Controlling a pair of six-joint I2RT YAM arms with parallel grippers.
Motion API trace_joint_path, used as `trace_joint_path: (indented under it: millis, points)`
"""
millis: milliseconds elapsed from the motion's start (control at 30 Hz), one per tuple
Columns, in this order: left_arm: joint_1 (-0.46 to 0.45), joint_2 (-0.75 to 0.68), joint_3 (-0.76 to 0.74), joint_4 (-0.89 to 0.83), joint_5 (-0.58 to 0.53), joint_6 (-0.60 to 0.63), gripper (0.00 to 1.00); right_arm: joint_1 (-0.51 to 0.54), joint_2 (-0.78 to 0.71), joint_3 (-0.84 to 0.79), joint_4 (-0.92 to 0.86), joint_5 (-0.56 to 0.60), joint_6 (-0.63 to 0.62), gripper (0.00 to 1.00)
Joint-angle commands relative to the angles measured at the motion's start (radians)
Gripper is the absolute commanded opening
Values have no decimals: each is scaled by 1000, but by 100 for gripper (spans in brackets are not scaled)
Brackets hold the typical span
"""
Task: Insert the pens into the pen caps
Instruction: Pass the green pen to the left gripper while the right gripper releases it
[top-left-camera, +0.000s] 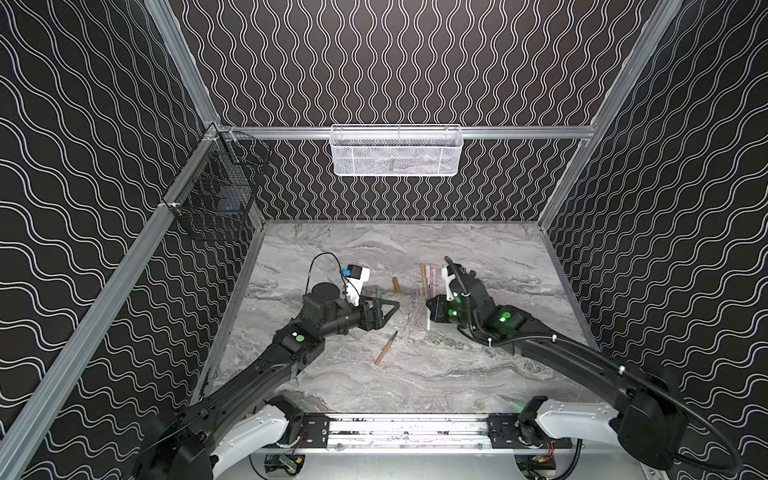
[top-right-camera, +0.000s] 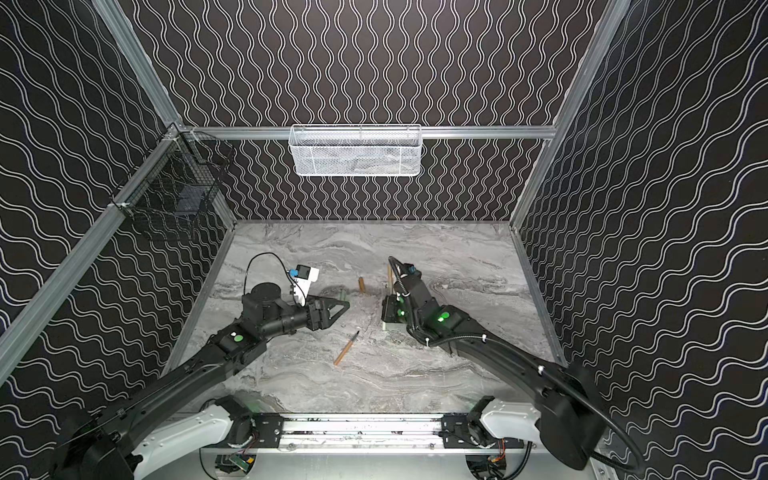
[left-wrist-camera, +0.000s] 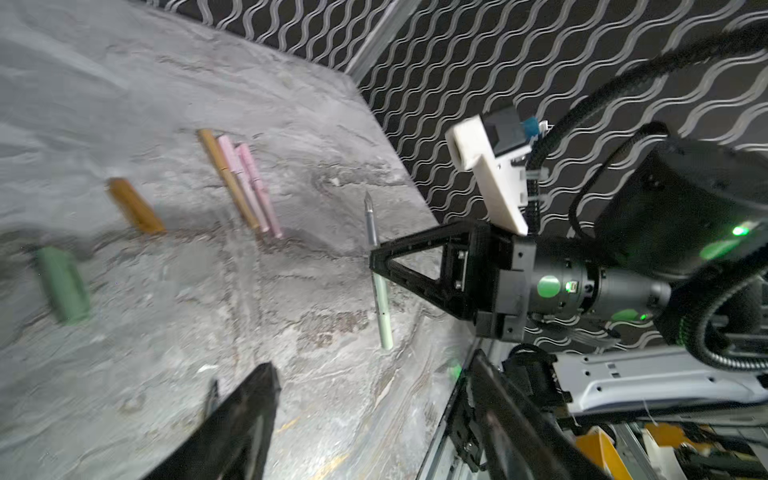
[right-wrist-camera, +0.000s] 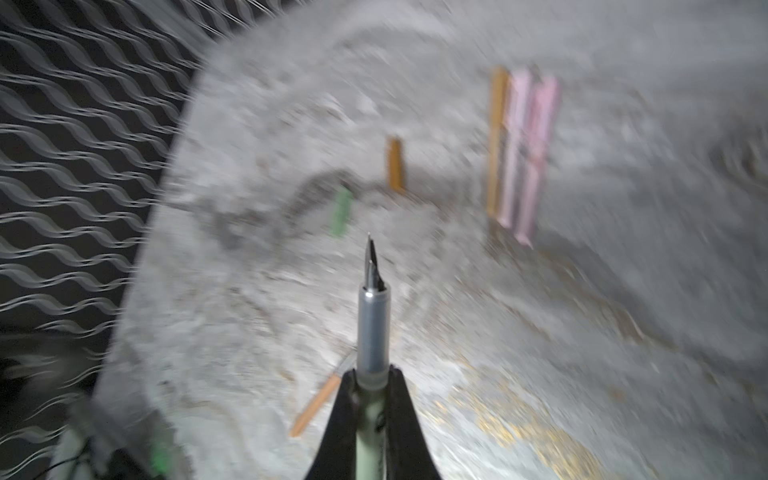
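Note:
My right gripper (right-wrist-camera: 373, 376) is shut on a pale green pen (right-wrist-camera: 374, 328), whose dark nib points away from the wrist; in the left wrist view the same pen (left-wrist-camera: 382, 307) crosses the gripper (left-wrist-camera: 374, 259) above the table. A green pen cap (left-wrist-camera: 62, 284) and a tan-orange cap (top-left-camera: 396, 285) lie near my left gripper (left-wrist-camera: 374, 361), which is open and empty. A bare tan-orange pen (top-left-camera: 385, 348) lies at the middle of the table. In both top views the left gripper (top-left-camera: 392, 305) and the right gripper (top-left-camera: 430, 309) face each other.
A tan-orange pen and two pink ones, all capped, lie side by side (top-left-camera: 428, 279) behind the right gripper. A white mesh basket (top-left-camera: 397, 149) hangs on the back wall. A black wire basket (top-left-camera: 216, 195) hangs at the left. Patterned walls close in the marble table (top-left-camera: 478, 382).

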Motion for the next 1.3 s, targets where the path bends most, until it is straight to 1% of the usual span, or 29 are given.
trace_joint_path:
  millis: [0,67,133,267,433,567,733,767,867,900,933,967,1000,1067,1133,1200,1267]
  points:
    - [-35,40,22,190,100,16,73,0,-34,45,109,-91,-63,0]
    - [-80,77,76,126,92,86,71,1,-57,59,126,-129,-59,0]
    - [-111,115,113,97,92,124,69,0,-83,54,160,-160,-48,0]
    - [-123,195,142,134,119,113,62,0,-125,24,224,-207,-16,0]
    - [-126,240,187,94,63,137,56,4,-163,-2,243,-215,0,0]
    - [-127,263,185,153,60,116,51,3,-174,-23,255,-227,12,0]
    - [-126,293,174,250,86,71,31,3,-178,-59,325,-241,46,0]
    - [-126,290,167,260,76,65,28,2,-172,-60,332,-248,51,0]
    - [-127,272,145,301,54,38,13,2,-162,-50,329,-259,58,0]
    - [-126,269,137,313,51,28,8,4,-161,-50,328,-262,58,4]
    - [-126,262,135,313,46,25,3,3,-158,-49,328,-267,60,10]
    - [-127,252,133,300,39,28,2,5,-160,-43,322,-272,57,18]
    - [-128,238,129,283,22,30,0,4,-164,-33,308,-273,54,25]
    - [-127,199,118,224,-31,47,0,3,-176,-15,276,-262,49,31]
    - [-127,128,104,123,-127,81,0,4,-190,-12,248,-208,53,36]
    - [-128,36,94,-29,-298,99,0,2,-181,-23,220,-140,66,36]
    - [-126,-69,80,-177,-465,103,0,2,-131,-29,194,-93,68,33]
